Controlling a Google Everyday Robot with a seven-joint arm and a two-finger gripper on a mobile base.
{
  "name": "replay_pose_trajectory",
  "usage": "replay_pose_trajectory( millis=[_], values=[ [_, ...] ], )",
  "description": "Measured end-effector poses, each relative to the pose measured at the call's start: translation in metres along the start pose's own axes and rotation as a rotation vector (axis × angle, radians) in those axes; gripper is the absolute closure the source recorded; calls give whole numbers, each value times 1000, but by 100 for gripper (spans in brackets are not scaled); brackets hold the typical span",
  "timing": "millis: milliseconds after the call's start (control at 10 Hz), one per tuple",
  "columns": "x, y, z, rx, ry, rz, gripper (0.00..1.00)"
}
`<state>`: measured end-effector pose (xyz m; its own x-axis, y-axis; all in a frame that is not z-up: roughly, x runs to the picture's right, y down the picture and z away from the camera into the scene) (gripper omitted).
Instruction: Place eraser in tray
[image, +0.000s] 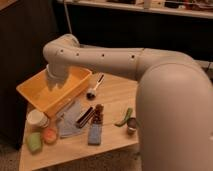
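Far left, near the table's front edge: green block + orange round thing, white cup just behind. Then the yellow tray w/ the gripper hanging down over its middle, tbh can't tell if it's open or closed. Eraser isn't in there, it's on the table right of the tray, at the edge of a grey cloth, just beside a reddish-brown lump. Blue block in front, green pod further right.
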<state>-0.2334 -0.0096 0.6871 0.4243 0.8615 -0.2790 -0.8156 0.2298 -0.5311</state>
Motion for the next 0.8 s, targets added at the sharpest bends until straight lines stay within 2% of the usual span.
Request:
replay_pose_trajectory(
  millis=[200,400,800],
  values=[
    [40,-22,-5,42,23,95,58],
    [69,-41,-7,82,37,185,58],
    [73,-42,-6,89,40,194,58]
  ],
)
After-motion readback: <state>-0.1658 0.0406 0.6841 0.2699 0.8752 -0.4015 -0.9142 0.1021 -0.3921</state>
